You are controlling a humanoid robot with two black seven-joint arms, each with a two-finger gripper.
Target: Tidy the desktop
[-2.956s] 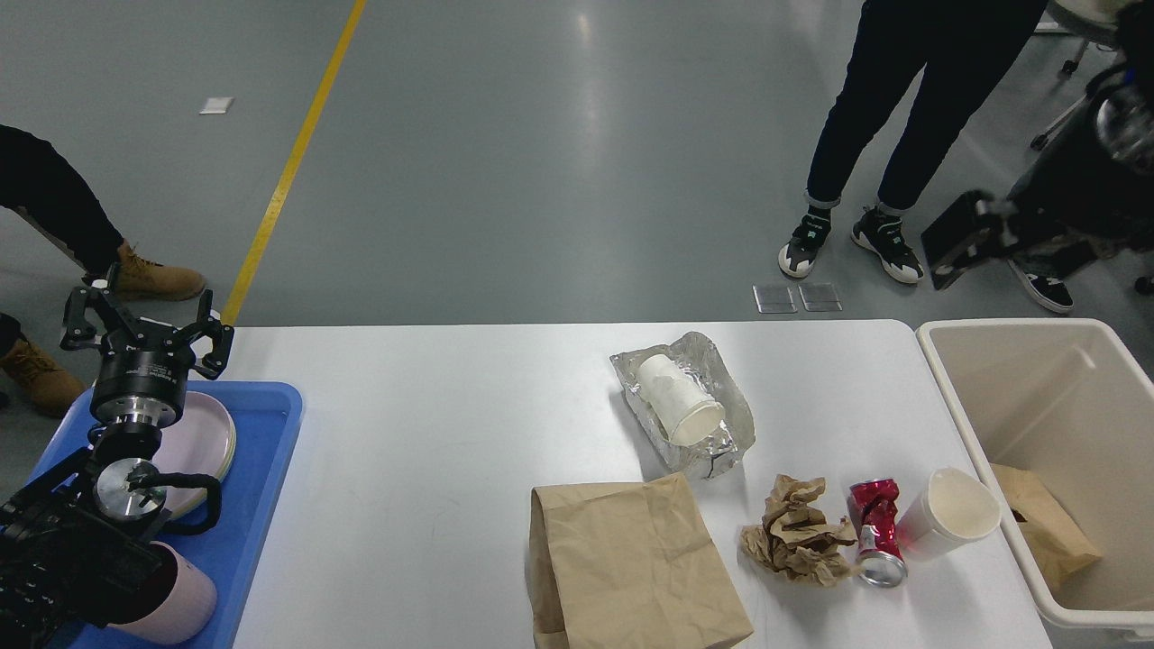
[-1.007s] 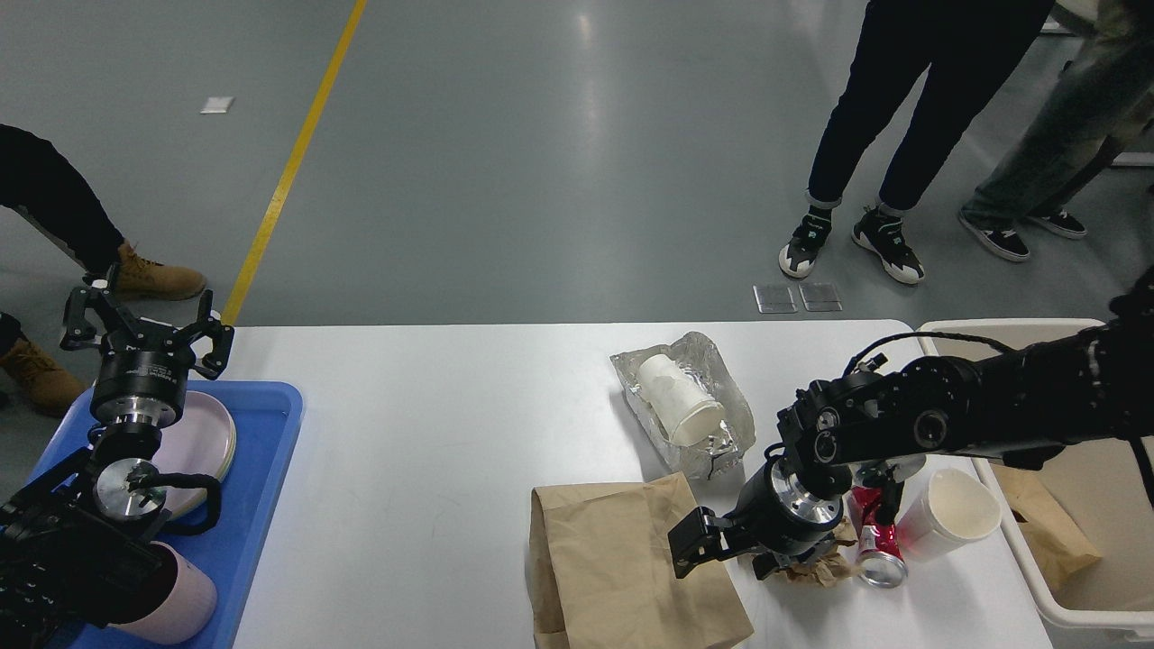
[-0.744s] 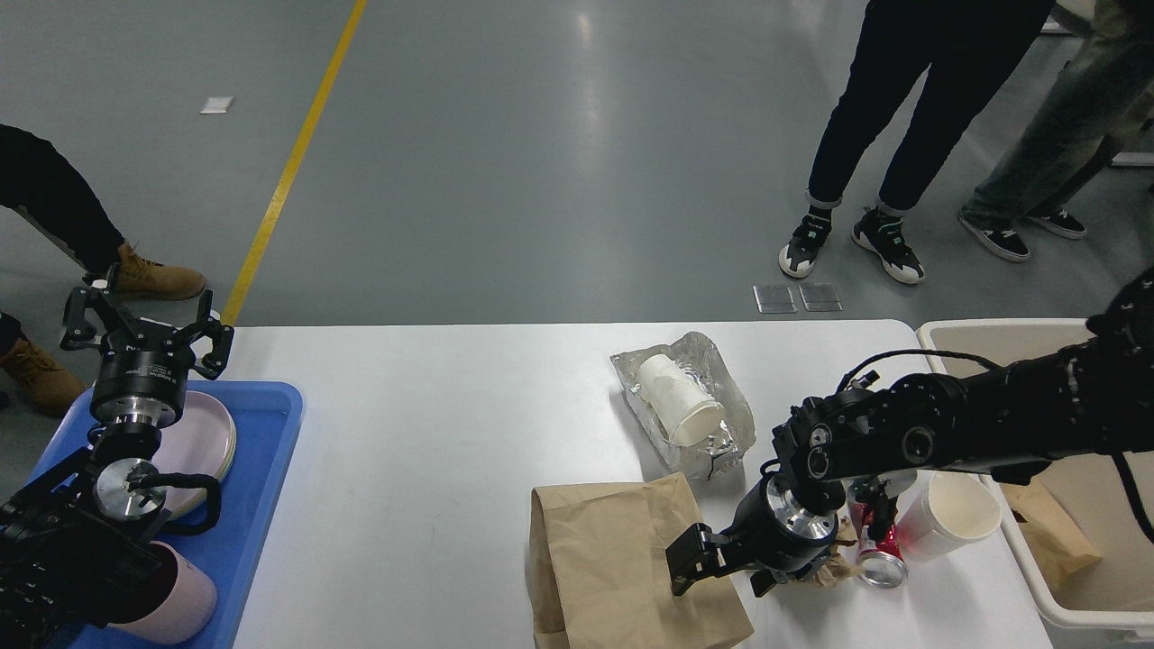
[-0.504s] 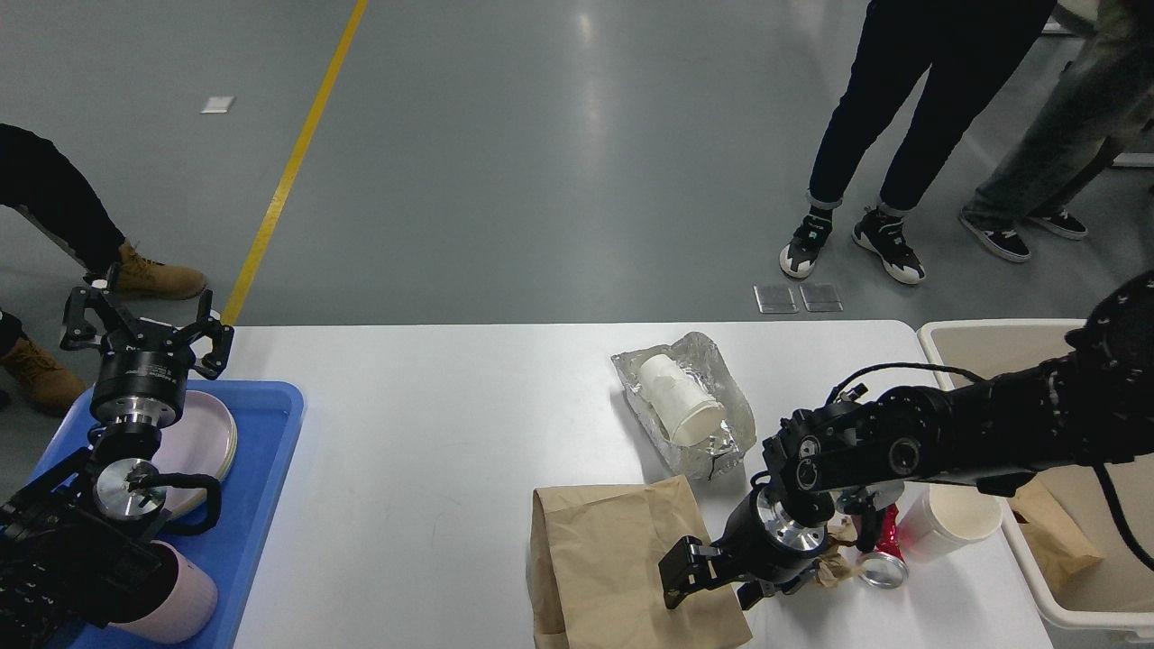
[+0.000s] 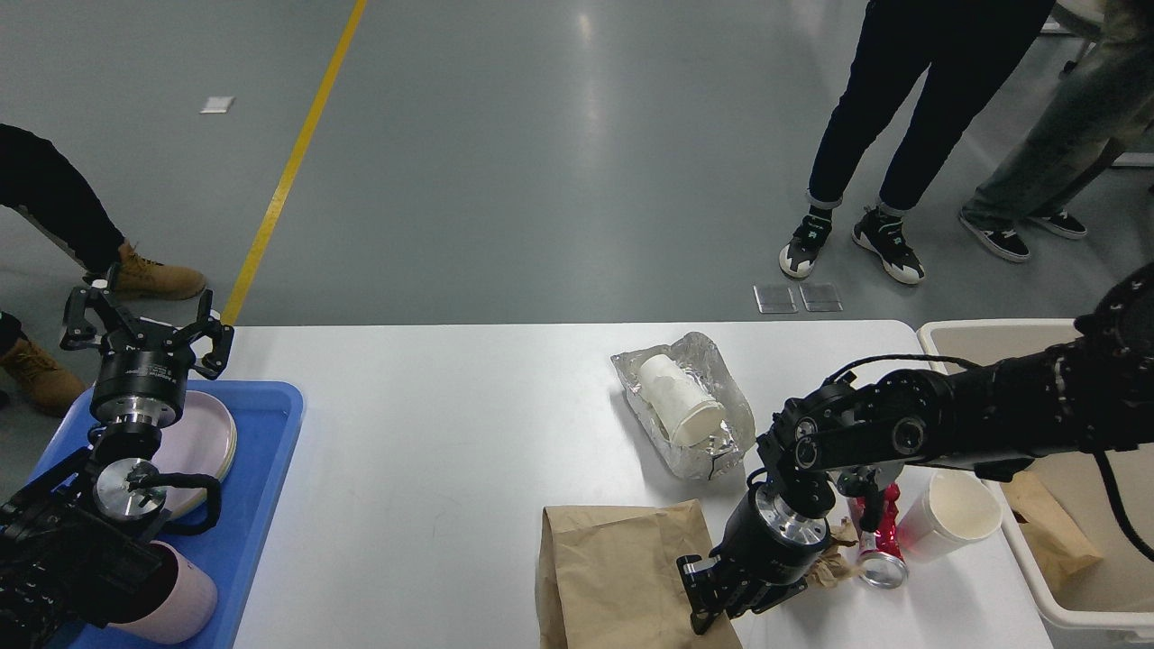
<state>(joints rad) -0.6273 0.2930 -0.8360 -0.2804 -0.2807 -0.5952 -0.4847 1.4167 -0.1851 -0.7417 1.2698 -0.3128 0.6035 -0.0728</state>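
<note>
A robotics test hall or industrial lab: a broad, glossy grey poured floor [image 5: 541, 153] runs past a painted yellow lane line [image 5: 290, 167], the kind that marks walkways in factories. A large white rectangular tabletop with rounded corners [image 5: 433, 424] stands on the open floor as a work station, while onlookers in dark trousers and black-and-white sneakers [image 5: 852, 242] and tan work boots [image 5: 153, 278] stand close by.

Two paper cups [image 5: 681, 401] [image 5: 951, 514], one can [image 5: 876, 541], one plate [image 5: 203, 446].
</note>
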